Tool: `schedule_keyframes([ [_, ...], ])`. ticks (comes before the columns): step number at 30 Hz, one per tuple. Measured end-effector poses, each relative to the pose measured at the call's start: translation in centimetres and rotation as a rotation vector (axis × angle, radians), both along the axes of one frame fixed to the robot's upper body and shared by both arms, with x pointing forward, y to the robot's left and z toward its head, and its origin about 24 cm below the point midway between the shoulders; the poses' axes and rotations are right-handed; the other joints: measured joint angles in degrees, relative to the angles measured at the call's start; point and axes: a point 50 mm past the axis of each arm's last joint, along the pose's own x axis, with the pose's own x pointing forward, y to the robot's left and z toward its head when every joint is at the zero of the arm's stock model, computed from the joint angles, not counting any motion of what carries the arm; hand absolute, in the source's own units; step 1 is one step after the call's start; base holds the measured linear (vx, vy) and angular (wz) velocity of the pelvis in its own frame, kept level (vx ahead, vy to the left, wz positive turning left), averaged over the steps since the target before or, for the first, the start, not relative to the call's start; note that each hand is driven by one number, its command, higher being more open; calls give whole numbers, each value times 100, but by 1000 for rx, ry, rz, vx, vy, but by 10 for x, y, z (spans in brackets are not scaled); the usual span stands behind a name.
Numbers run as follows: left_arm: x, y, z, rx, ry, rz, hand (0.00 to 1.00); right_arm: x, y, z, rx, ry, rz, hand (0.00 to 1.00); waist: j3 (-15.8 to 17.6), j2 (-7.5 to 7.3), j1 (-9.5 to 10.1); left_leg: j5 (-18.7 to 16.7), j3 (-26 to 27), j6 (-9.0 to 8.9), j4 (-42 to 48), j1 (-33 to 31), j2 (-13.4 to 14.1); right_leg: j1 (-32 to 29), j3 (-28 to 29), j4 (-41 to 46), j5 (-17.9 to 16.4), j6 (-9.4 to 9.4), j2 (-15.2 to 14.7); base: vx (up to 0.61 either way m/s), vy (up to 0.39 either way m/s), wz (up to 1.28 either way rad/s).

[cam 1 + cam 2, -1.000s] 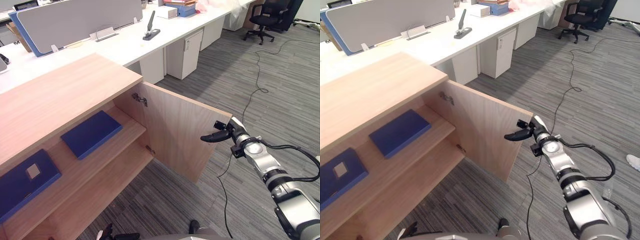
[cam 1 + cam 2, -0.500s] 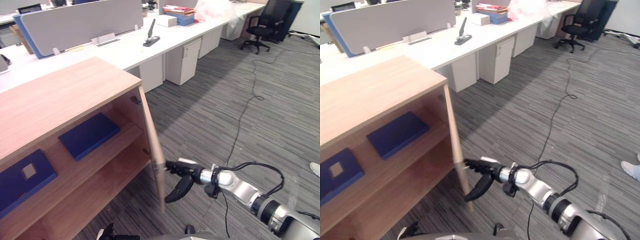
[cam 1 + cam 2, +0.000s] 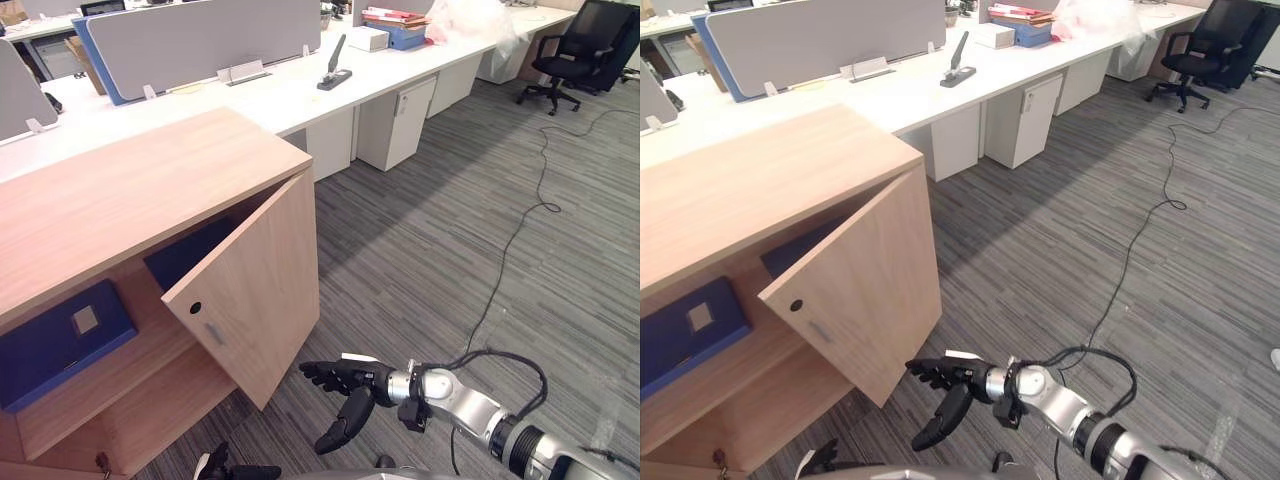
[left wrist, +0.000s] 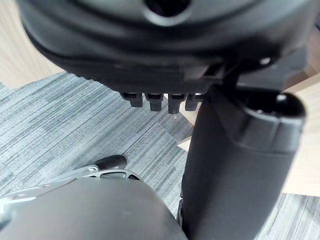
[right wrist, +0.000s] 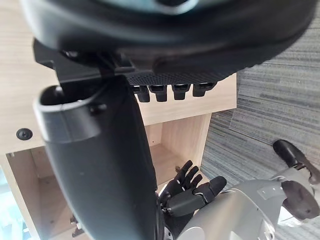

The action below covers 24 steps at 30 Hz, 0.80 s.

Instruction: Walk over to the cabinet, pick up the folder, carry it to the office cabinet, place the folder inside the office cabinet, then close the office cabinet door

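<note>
Right hand (image 3: 350, 383): low over the carpet floor (image 3: 450, 220), nearest the camera. Fingers spread and loosely extended toward the cabinet, thumb hanging down. Nothing held. Fingertips are near the lower free corner of the door (image 3: 255, 290); a narrow strip of carpet shows between them, so it reads as apart.

Left hand (image 5: 192, 195): low by the robot's side, fingers relaxed with a slight bend, nothing in it. Its own wrist view shows the same, with carpet and a pale wood panel past the fingers.

Office cabinet (image 3: 130, 190): light wood, broad flat top, to the robot's left. The door stands part-way shut, swung across the right side of the opening at an angle. Its outer face is toward the camera, with a small dark round fitting (image 3: 195, 308) near the free edge.

Inside, on the upper shelf (image 3: 140, 350):
- labelled blue folder (image 3: 55, 340), lying flat at the left, pale square label on top, partly in sight.
- plain blue folder (image 3: 185, 255), lying flat further right, its right part hidden behind the door.
The two folders are apart from each other.

Beyond the cabinet: long white table (image 3: 270, 95) with a grey divider panel (image 3: 195, 35) along it, and a black stapler-like tool (image 3: 333, 70) on top. White drawer unit (image 3: 395, 125) stands under the table. Stack of boxes or books (image 3: 395, 25) sits toward the far end. Black office chair (image 3: 585, 45) at the far right.
</note>
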Motion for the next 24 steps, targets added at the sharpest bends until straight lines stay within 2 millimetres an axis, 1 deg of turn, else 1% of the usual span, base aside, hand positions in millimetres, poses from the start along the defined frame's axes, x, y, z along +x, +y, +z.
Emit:
schedule_keyframes([
  [1,0,0,0,-1,0,0,100,-1,-3,-3,2,11,-37,100,0,1,-2,-1,-48,3,4,-4,-28,-17,-37,97,-60,11,-56,-17,41,31],
  [2,0,-1,0,-5,-1,-1,100,-2,-8,-8,-1,25,-100,100,4,1,-6,0,-131,27,9,-14,-94,-66,-106,314,-205,82,-179,-18,30,59],
  [3,1,-3,-1,-10,-2,-1,100,-2,-20,-18,-21,45,-212,100,10,3,-39,6,-349,60,11,-48,-217,-99,-230,648,-392,156,-388,-29,14,99],
  [4,2,-5,-1,-14,-6,0,100,-4,-37,-27,-58,59,-347,100,28,77,-58,4,-654,157,5,-133,-317,-143,-182,1009,-529,152,-556,-26,-23,117],
  [5,6,-7,0,-18,-14,-2,100,-5,-48,-31,-80,65,-419,100,42,93,-70,-9,-856,156,10,-177,-362,-149,92,1108,-518,106,-573,-30,-37,157],
  [6,11,-10,0,-29,-34,3,100,-9,-71,-38,-152,71,-559,100,79,155,-104,7,-1392,193,26,-308,-457,-135,835,1181,-534,28,-506,-34,-48,176],
  [7,13,-10,1,-31,-46,13,100,-14,-90,-46,-200,96,-702,100,83,164,-121,28,-1826,223,34,-448,-548,-140,1566,1263,-663,-137,-415,-32,-46,174],
  [8,14,-10,1,-30,-50,15,100,-17,-97,-50,-214,114,-776,100,98,157,-122,34,-2007,233,40,-514,-572,-158,1935,1331,-742,-202,-340,-35,-96,164],
  [9,14,-8,2,-25,-50,19,100,-28,-109,-58,-215,167,-931,100,112,123,-155,69,-2382,270,55,-647,-616,-136,2817,1316,-1066,-193,-127,-5,-164,167],
  [10,13,-1,3,-11,-50,34,100,-43,-116,-69,-238,229,-1054,100,104,-66,-160,96,-2708,241,123,-833,-748,12,3531,1073,-1393,6,-1,-7,-273,174],
  [11,14,4,4,-7,-62,72,100,-55,-119,-77,-270,287,-1124,100,132,-188,-120,205,-2829,73,182,-925,-839,111,3682,954,-1668,446,-26,-4,-264,130],
  [12,14,4,4,-12,-64,102,100,-64,-119,-82,-290,332,-1171,100,173,-152,-87,228,-2932,22,207,-956,-774,117,3516,1035,-1685,387,43,-13,-235,86],
  [13,13,3,4,-19,-67,136,100,-80,-121,-89,-319,396,-1234,100,168,-123,-25,232,-2953,22,218,-963,-702,151,3336,1083,-1716,343,57,30,-231,96],
  [14,10,4,4,-26,-67,188,100,-106,-121,-98,-378,487,-1301,100,172,-103,-17,208,-3022,-48,475,-1029,-643,331,2972,1140,-1807,285,86,81,-251,104],
  [15,10,4,4,-26,-70,210,100,-121,-118,-102,-410,530,-1318,100,173,-96,-15,122,-3092,-165,656,-1074,-623,471,2784,1131,-1853,264,123,125,-273,98],
  [16,9,5,4,-24,-78,242,100,-132,-114,-105,-439,558,-1324,100,175,-101,8,60,-3197,-255,802,-1136,-606,548,2656,1123,-1889,247,203,106,-185,74],
  [17,8,4,5,-27,-96,290,100,-141,-112,-107,-455,581,-1344,100,150,-118,32,19,-3344,-311,973,-1302,-600,543,2500,1162,-1917,199,261,93,-160,62],
  [18,10,6,7,-25,-116,322,100,-144,-110,-108,-465,586,-1340,100,156,-130,29,10,-3418,-323,1062,-1393,-594,553,2384,1166,-1932,175,288,54,-133,80],
  [19,13,7,9,-33,-149,400,100,-147,-107,-108,-463,596,-1366,100,186,-181,8,13,-3557,-329,1174,-1539,-586,584,2146,1132,-1938,156,350,34,-121,73],
  [20,13,6,9,-48,-164,448,100,-148,-106,-109,-464,595,-1371,100,199,-204,13,17,-3613,-336,1214,-1587,-568,610,2037,1116,-1940,143,381,5,-116,95],
  [21,13,4,9,-101,-194,571,100,-149,-104,-109,-476,596,-1364,100,245,-262,87,59,-3675,-333,1254,-1609,-557,754,1794,1083,-1971,53,442,-17,-106,85],
  [22,12,3,9,-128,-209,634,100,-151,-102,-110,-477,604,-1366,100,264,-294,121,133,-3526,-225,1266,-1632,-547,813,1636,1083,-1994,11,400,-29,-89,90],
  [23,13,3,9,-141,-222,670,100,-152,-100,-110,-475,610,-1368,100,278,-364,118,109,-3225,90,1265,-1652,-497,883,1466,1055,-2000,-11,358,-62,-97,96],
  [24,19,5,11,-159,-257,728,100,-152,-97,-111,-475,612,-1368,100,323,-465,143,-23,-2259,365,1645,-1877,-226,952,1160,1023,-1980,-68,307,-64,-114,116],
])
